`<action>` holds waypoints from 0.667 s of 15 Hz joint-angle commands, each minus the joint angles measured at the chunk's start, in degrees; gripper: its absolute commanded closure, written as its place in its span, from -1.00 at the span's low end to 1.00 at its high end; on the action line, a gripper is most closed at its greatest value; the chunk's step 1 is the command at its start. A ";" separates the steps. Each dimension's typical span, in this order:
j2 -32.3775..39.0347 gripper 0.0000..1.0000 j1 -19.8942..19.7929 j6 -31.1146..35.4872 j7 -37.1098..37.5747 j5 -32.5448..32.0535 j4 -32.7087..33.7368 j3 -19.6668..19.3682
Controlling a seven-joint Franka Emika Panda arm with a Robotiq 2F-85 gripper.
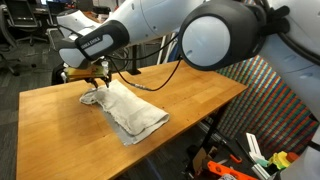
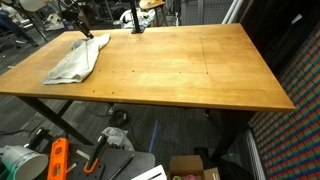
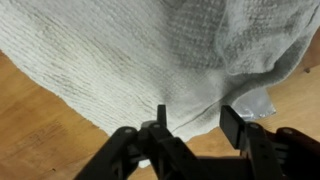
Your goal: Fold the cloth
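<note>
One container I can find is a brown cardboard box point(image 2: 188, 167) on the floor under the worktop, far from my pincer. It shows in just one exterior view, and I cannot make out what is in it.

The pale grey woven cloth point(image 3: 130, 50) lies flat on the light wooden worktop point(image 3: 40, 140), directly beneath and ahead of my pincer point(image 3: 196, 125). In the wrist view the jaws stand apart, released. The two black fingers point(image 3: 160, 125) straddle the near hem of the cloth, and the fabric fills the gap between them and everything beyond. I cannot tell whether the tips touch the weave. Off the right-hand finger a corner of something shiny sticks out from under the cloth, with bare wood past it.

In both exterior views my pincer point(image 1: 93, 80) point(image 2: 86, 30) hangs low over one end of the cloth point(image 1: 128, 112) point(image 2: 75, 62). The rest of the fabric stretches away from the pincer in a rumpled, roughly oblong heap. An exterior view shows the cloth sitting near a corner of the worktop point(image 2: 190, 70), with most of the board bare on the far side from my pincer. The wrist view hides that. The view where my arm looms large shows the end of the cloth under my pincer slightly bunched, near an edge of the worktop point(image 1: 190, 95). The wrist view shows the spread of the jaws.
</note>
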 commanded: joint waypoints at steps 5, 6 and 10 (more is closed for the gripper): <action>4.62 -1.00 -2.12 -0.42 2.38 1.47 7.15 -0.68; 5.44 -1.00 -1.55 -0.76 2.29 2.82 8.22 -2.13; 7.82 -1.00 -1.98 -1.54 3.37 3.81 11.09 -3.33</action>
